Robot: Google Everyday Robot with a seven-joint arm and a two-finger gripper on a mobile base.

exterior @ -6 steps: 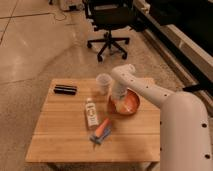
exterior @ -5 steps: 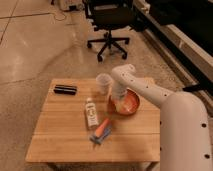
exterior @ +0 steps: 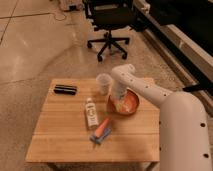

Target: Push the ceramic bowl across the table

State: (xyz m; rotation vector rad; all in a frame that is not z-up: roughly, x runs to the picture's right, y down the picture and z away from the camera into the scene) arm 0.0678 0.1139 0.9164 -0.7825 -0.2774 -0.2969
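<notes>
Camera view looks down at a slant on a light wooden table standing on a polished floor, with a black office chair beyond its far edge. The ceramic bowl, orange-red and shallow, sits on the right half of the table, towards the far side and close to the right edge.

The white arm comes in from the lower right, bends at its elbow above the far right corner, and drops straight down so that the gripper hangs over the left part of the bowl, inside its rim or right at it. From where I stand the claw's tip is lost against the bowl's inside, so I can't say whether it is spread or closed, nor whether it touches the bowl.

Just left of the wrist, a clear plastic cup stands upright, near the bowl's far left side. A small white bottle lies on its side to the bowl's left. Nearer the front lies an orange and blue object. A flat black object rests near the far left corner, well apart from the bowl.
</notes>
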